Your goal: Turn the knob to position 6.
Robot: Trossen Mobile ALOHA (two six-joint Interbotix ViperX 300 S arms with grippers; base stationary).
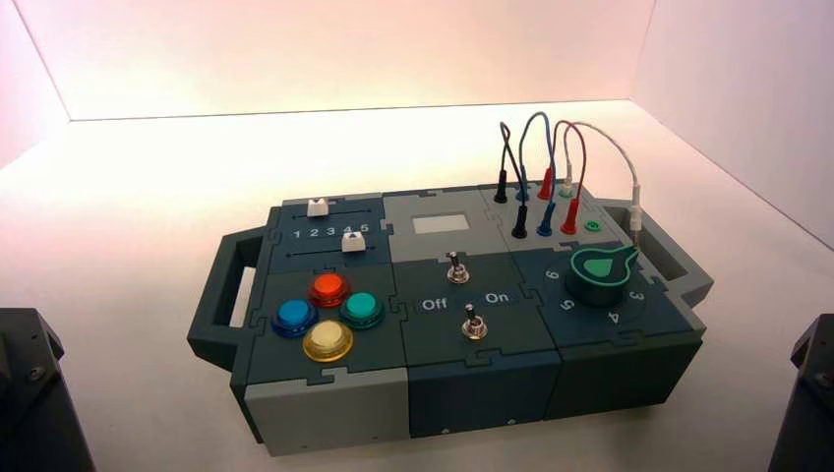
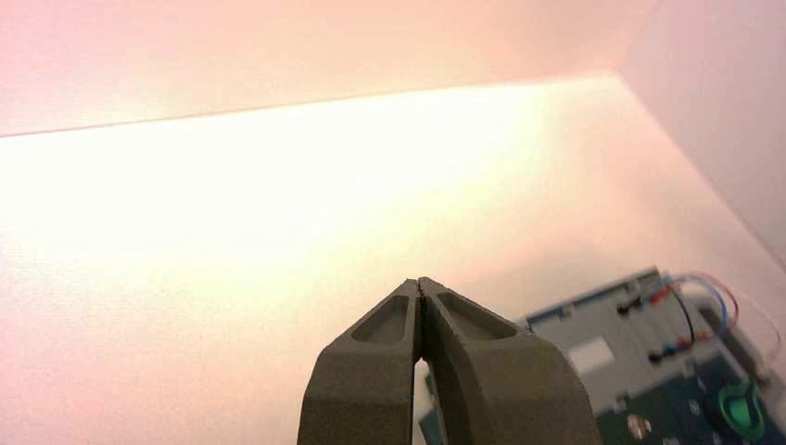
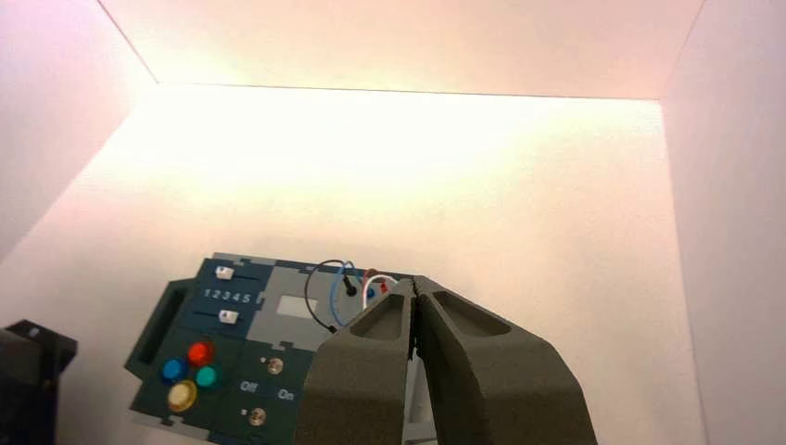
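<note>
At about three o'clock on the box (image 1: 477, 393) sits the knob (image 1: 598, 278), dark green and round with a teardrop pointer, ringed on its near side by small white numerals (image 1: 615, 318). Just beyond it, at one to two o'clock, black, blue, red and white wires (image 1: 582, 147) arch over their sockets. A pale window (image 1: 441, 224) lies at twelve, two white-capped sliders (image 1: 353, 242) at ten to eleven beside the numerals 1 to 5, and red, blue, green and yellow push buttons (image 1: 327, 340) cluster at eight. Two metal toggle switches (image 1: 474, 324) stand near the centre, with "Off" and "On" lettered between them. Handles (image 1: 218, 295) jut out at nine and three.

The left gripper (image 2: 418, 281), idle at eight o'clock from the box, has its fingers pressed together; the right gripper (image 3: 414, 279), idle at four, has its fingers pressed together too.

All around spreads a smooth, pale surface (image 1: 157, 187), brightest toward twelve, where it meets a plain wall (image 1: 344, 54) in a thin, dark seam. Pale side walls (image 1: 752, 108) rise at ten and two.
</note>
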